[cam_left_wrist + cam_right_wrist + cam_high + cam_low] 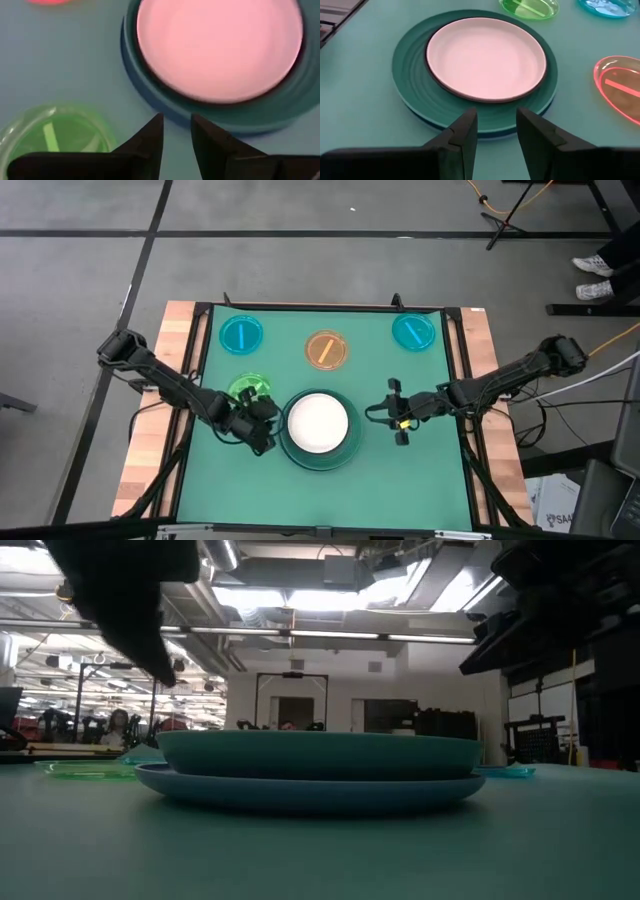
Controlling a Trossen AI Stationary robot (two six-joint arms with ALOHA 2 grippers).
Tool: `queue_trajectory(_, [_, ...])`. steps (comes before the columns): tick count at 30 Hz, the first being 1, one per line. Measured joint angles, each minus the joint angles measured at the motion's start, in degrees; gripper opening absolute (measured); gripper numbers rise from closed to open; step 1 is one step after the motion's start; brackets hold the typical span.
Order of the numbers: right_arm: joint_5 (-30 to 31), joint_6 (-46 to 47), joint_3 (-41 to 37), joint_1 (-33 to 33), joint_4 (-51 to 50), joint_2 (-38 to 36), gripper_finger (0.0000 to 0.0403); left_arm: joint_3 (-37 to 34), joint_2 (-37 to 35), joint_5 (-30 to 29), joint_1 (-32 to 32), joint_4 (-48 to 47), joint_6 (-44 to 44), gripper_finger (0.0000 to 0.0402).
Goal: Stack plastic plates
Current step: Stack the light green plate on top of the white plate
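Four plates sit stacked at lower centre of the high view: a white plate [318,422] on top, a thin black rim just under it in the right wrist view [431,72], then the green plate [345,452], with the blue plate [485,134] showing as a lip at the bottom. In the low view the green plate [320,753] rests on the blue one [310,790].

Loose on the mat [430,470] are four small plates: a lime plate [248,390] just left of the stack, a cyan plate [241,335] at upper left, an orange plate [326,349] at upper centre, and a second cyan plate [413,331] at upper right.

At the stack's left edge hangs the left gripper [262,423], its fingers slightly apart and holding nothing, between the lime plate and the stack. To the stack's right, clear of it, the right gripper [397,415] has its fingers spread and empty.
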Motion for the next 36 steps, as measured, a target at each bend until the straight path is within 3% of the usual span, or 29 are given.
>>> queue_trajectory(6, [0.2, 0.0, 0.0, 0.0, -0.1, 0.0, 0.0127, 0.0, 0.8, 0.6, -2.0, -4.8, 1.0, 0.0092])
queue_trajectory(24, [0.3, 0.0, 0.0, 0.0, -0.3, 0.0, 0.0127, 0.0, 12.7, -1.1, -4.1, -11.5, 3.1, 0.0092])
queue_trajectory(36, [0.3, 0.0, 0.0, 0.0, -0.3, 0.0, 0.0127, -0.9, 13.4, -1.3, -3.4, -13.8, -1.1, 0.0092])
